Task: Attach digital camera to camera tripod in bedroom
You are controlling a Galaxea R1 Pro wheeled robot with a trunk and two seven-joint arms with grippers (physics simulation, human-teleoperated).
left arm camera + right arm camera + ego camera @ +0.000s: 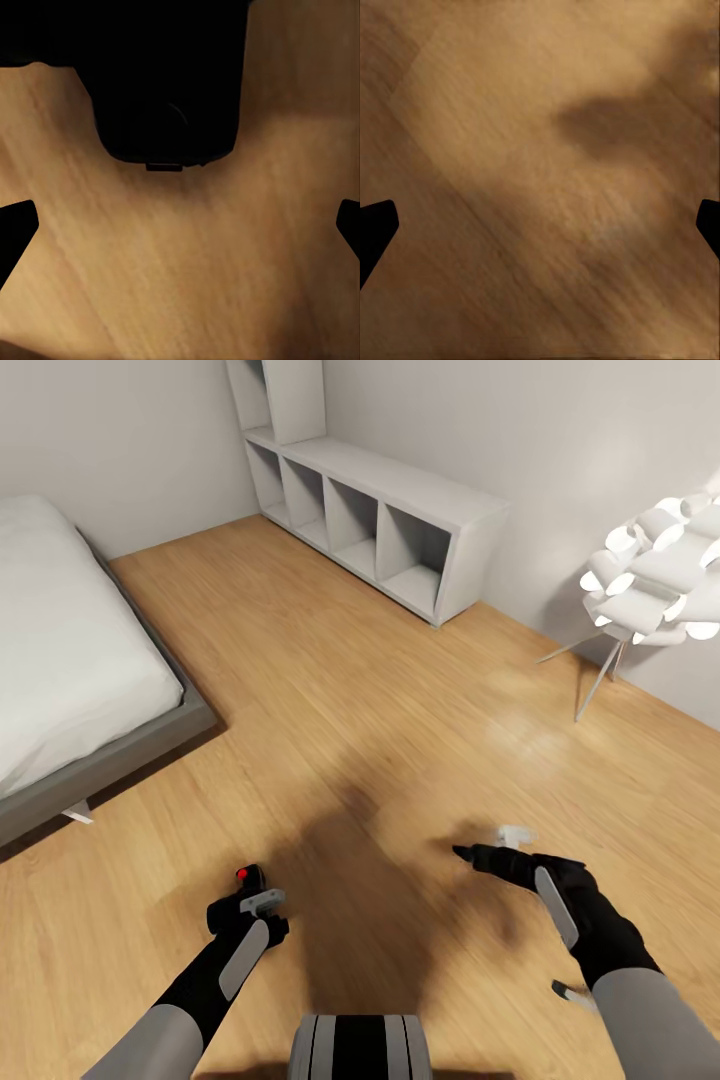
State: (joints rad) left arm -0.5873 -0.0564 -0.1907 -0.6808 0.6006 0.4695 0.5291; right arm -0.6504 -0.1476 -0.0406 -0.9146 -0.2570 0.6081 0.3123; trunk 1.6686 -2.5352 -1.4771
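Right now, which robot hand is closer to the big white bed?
Left. The left gripper hangs over the wooden floor on the same side as the bed. The right gripper is farther off, on the side toward the white lamp.

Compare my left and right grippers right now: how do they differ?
The left gripper has the digital camera, black with a red mark on top, right at it. The right gripper has nothing between its jaws, just bare wooden floor. In the head view the right gripper reaches further forward than the left. Shared: in each wrist view the jaws stand wide apart, so whether the left truly clamps the camera is unclear.
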